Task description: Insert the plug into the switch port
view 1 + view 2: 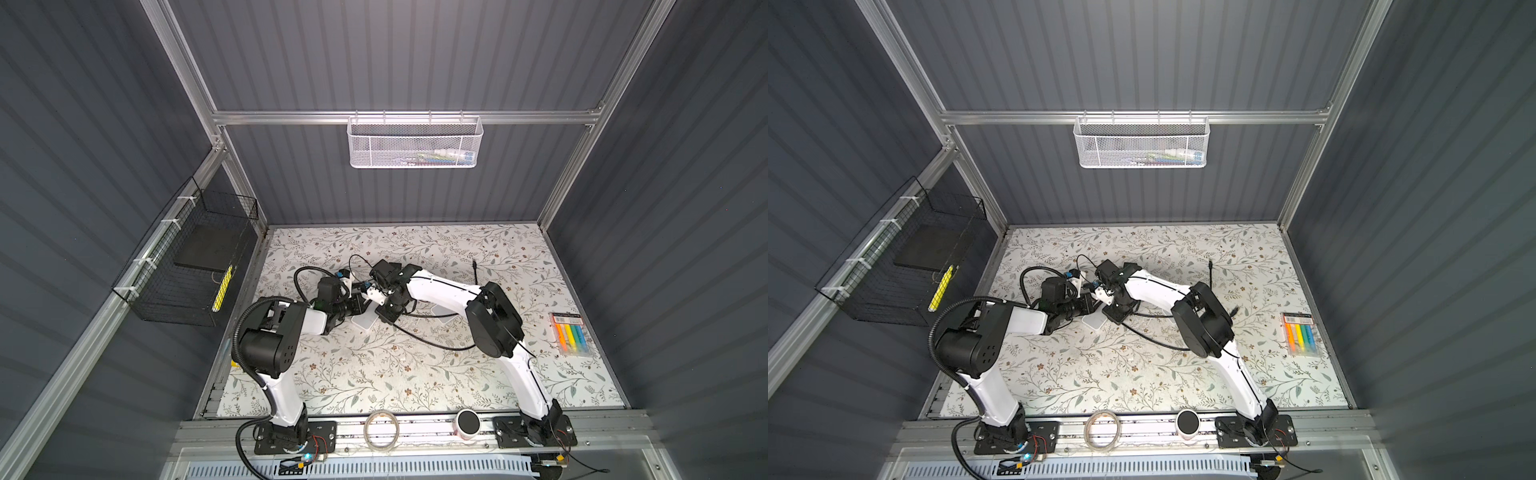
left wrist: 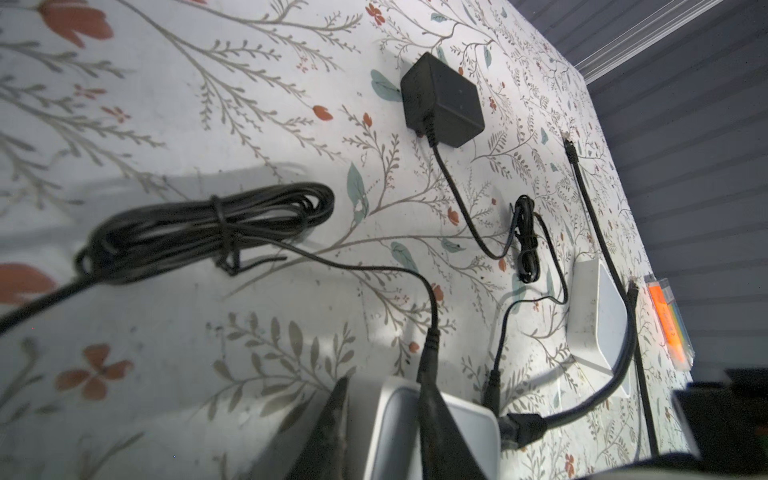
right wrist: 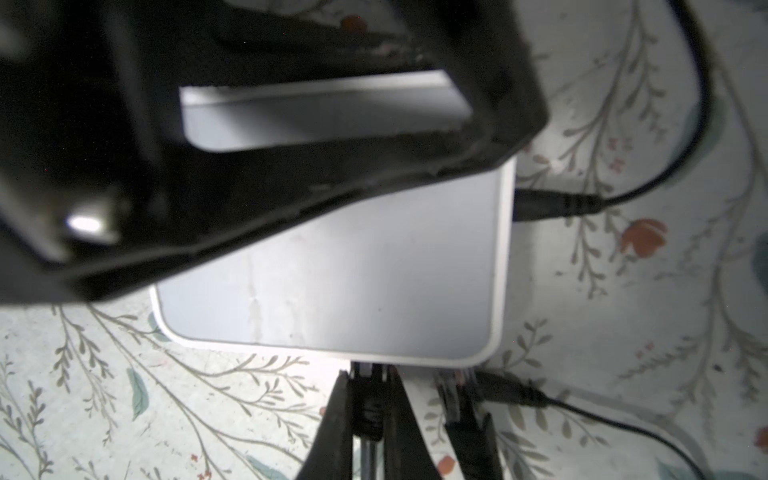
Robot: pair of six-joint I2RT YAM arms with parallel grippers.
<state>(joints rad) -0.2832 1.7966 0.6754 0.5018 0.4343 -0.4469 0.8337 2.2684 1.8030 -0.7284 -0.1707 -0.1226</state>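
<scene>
The switch (image 3: pixel 353 274) is a flat white box on the flowered table, and both top views show it (image 1: pixel 365 323) (image 1: pixel 1094 321) between the two arms. My right gripper (image 3: pixel 370 374) is shut on the plug (image 3: pixel 370 405), a black cable end whose tip sits at the switch's near side. How far in it sits is hidden. My left gripper (image 2: pixel 384 386) has its jaws a little apart. One finger (image 2: pixel 436 436) lies over the switch's top and the other finger (image 2: pixel 332 415) stands beside its side wall. From above, the left gripper (image 1: pixel 365 306) and right gripper (image 1: pixel 386 313) nearly meet.
A barrel plug (image 3: pixel 552 203) sits in the switch's side. A second network plug (image 3: pixel 453 399) and a loose barrel plug (image 3: pixel 511 390) lie by the held plug. A black adapter (image 2: pixel 442 106), coiled cable (image 2: pixel 208 224), another white box (image 2: pixel 606 316) and a marker pack (image 1: pixel 571 336) lie around.
</scene>
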